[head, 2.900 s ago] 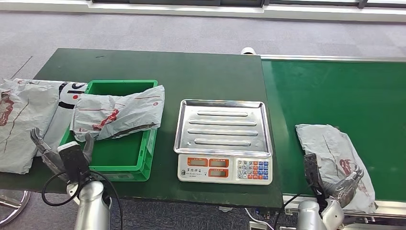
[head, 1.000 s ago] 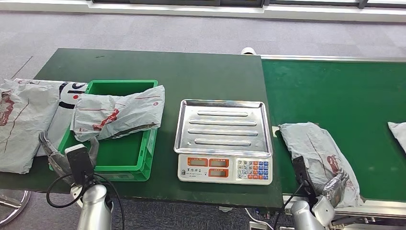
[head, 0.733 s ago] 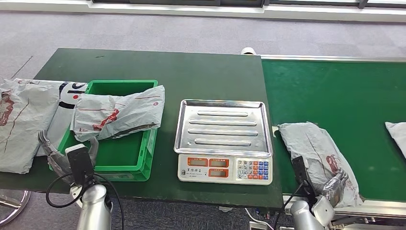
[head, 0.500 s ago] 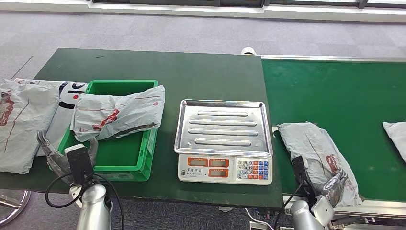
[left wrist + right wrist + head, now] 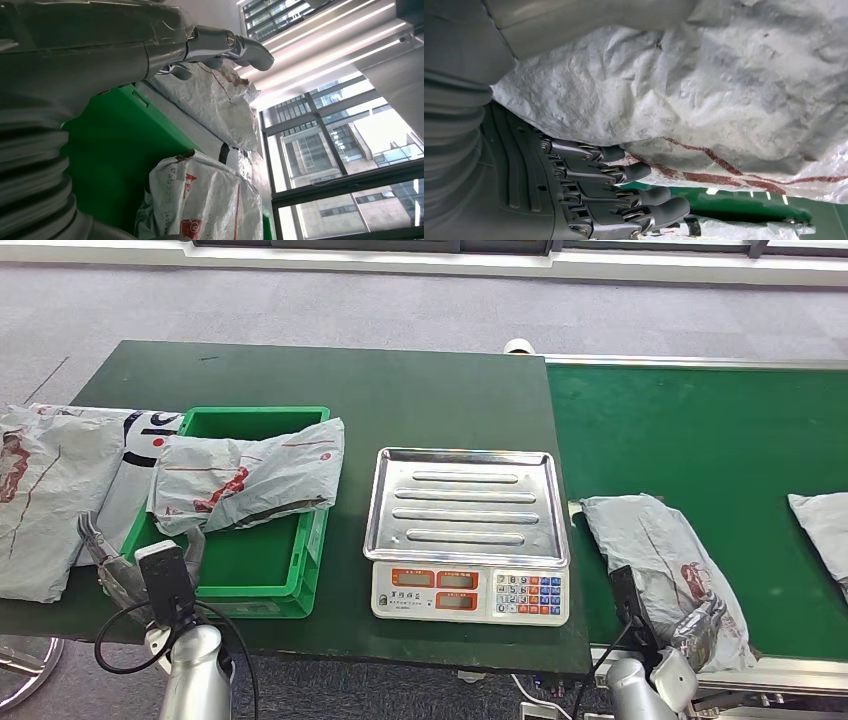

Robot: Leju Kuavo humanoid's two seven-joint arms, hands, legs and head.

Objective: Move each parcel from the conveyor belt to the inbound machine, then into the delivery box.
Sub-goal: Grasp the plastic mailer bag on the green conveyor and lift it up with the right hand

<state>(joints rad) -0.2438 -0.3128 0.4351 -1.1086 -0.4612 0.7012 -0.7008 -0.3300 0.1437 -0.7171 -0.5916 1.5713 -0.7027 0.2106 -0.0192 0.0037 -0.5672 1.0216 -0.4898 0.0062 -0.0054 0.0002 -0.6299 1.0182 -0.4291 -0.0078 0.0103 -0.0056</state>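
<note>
Parcels [image 5: 50,490] lie piled at the desk's [image 5: 350,380] left end, beside a green delivery box [image 5: 250,575] with another parcel [image 5: 245,480] draped over its rim. The left hand [image 5: 135,565] hovers at the box's near left corner, fingers spread, holding nothing. The inbound machine [image 5: 467,530], a scale with a bare steel tray, stands mid-desk. On the conveyor belt [image 5: 700,430] a grey parcel [image 5: 660,550] lies just past the scale; the right hand [image 5: 700,625] has its fingers [image 5: 624,172] nearly straight over the parcel's right side, near its near end. A further parcel [image 5: 825,525] enters at the far right
</note>
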